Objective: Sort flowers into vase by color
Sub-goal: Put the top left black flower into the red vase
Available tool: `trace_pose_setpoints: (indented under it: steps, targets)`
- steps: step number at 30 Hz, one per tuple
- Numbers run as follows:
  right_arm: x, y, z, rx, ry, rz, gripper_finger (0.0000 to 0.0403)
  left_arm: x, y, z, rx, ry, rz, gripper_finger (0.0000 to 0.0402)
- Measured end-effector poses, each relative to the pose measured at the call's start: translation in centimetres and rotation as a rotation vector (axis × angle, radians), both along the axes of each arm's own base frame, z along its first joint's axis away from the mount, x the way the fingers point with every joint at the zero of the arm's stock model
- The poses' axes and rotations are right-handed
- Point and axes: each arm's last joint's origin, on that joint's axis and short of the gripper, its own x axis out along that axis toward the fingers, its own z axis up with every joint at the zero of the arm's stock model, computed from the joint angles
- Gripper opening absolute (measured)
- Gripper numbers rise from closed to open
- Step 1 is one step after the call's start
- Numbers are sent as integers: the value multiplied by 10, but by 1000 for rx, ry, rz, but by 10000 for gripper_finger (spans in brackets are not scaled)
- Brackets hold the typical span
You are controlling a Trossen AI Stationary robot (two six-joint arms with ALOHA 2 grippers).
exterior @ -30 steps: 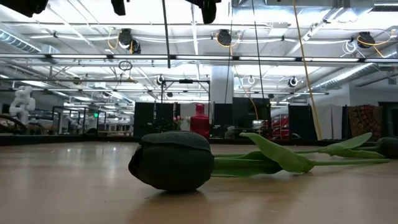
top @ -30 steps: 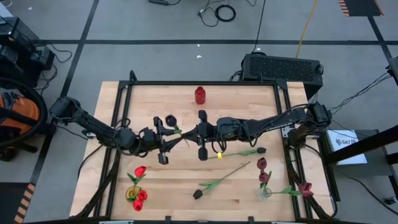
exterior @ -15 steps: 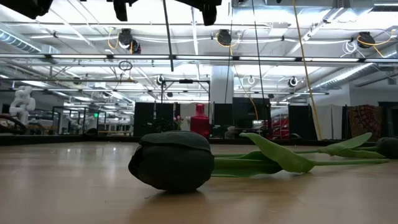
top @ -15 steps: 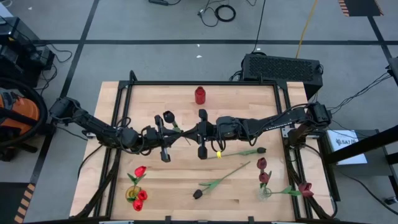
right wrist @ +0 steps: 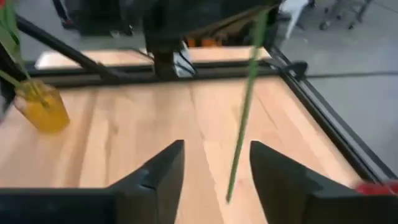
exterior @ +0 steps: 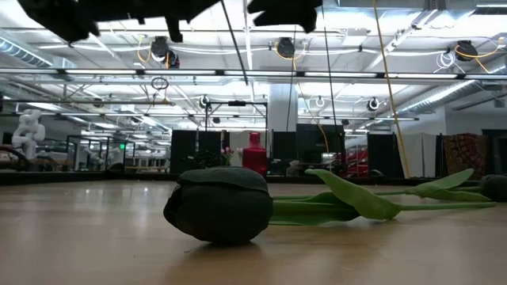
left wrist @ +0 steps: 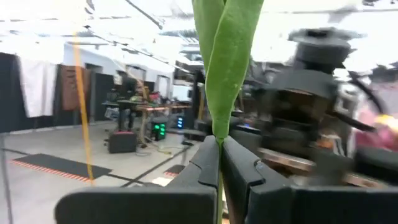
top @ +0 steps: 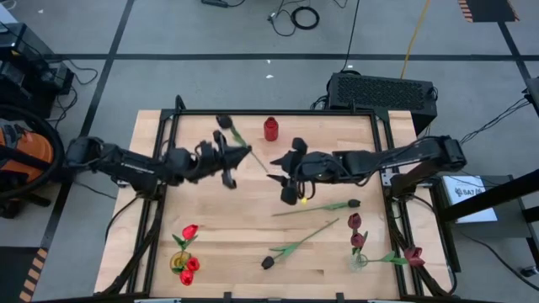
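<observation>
A dark-headed flower hangs in the air over the table's far middle, its thin green stem slanting toward the right arm. My left gripper is shut on that stem. My right gripper stands open just beyond the stem's free end; in the right wrist view the stem hangs ahead of its spread fingers and touches neither. A black tulip lies on its side on the table near the front, and another dark one lies at the right. My left gripper pinches the flower's stem between its two fingers, where a folded green leaf rises from it. The fingers lie across the stem, coming about level from the table's left. The flower is lifted clear of the table, its head toward the far edge.
A red vase stands at the far middle. A yellow vase with red flowers is at the near left, and a clear vase with maroon flowers at the near right. A maroon flower lies on the right frame rail.
My left gripper has shut on the stem and swung toward the table's far edge, carrying the flower with it. My right gripper has opened, let go of the stem and drawn back a little toward the right edge.
</observation>
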Motion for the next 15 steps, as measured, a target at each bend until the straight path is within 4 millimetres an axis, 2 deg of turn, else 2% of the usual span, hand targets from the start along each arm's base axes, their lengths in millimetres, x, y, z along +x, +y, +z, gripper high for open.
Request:
trace_pose_setpoints:
  steps: [6, 12, 15]
  targets:
    - [-14, -1, -3, -16, 125, -28, 200, -1, 34, 1, -15, -21, -4, 4]
    - [-16, -1, -5, -34, 153, -17, 194, -1, 59, 8, -8, -34, 92, 3]
    - [-15, -1, -4, -59, 147, -3, 187, 6, 72, 13, 2, -11, 140, 5]
